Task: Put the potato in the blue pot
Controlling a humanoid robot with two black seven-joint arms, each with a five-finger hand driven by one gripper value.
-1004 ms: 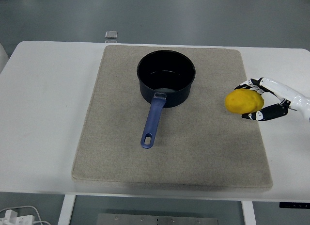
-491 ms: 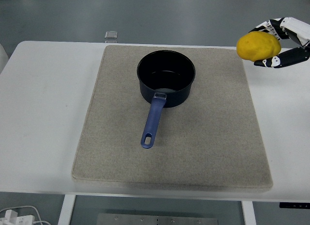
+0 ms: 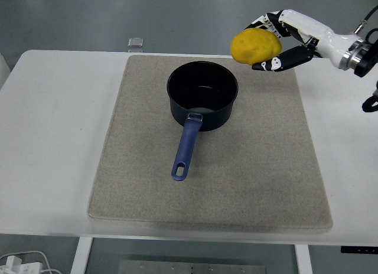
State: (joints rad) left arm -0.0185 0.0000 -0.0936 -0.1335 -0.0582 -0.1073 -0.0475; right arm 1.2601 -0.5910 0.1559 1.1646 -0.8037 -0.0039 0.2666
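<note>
A yellow potato (image 3: 255,46) is held in my right hand (image 3: 273,42), whose fingers are curled around it. The hand holds it in the air, above and to the right of the blue pot (image 3: 202,95). The pot stands empty on a beige mat (image 3: 260,168), its blue handle (image 3: 184,149) pointing toward the near edge. My left arm is out of view.
The mat lies on a white table (image 3: 53,138). A small grey square object (image 3: 136,42) sits at the table's far edge. A black cable (image 3: 372,103) hangs by my right forearm at the right edge.
My right hand has lifted the potato from the mat's right edge, then carried it up and left toward the pot. The pot has not moved.
</note>
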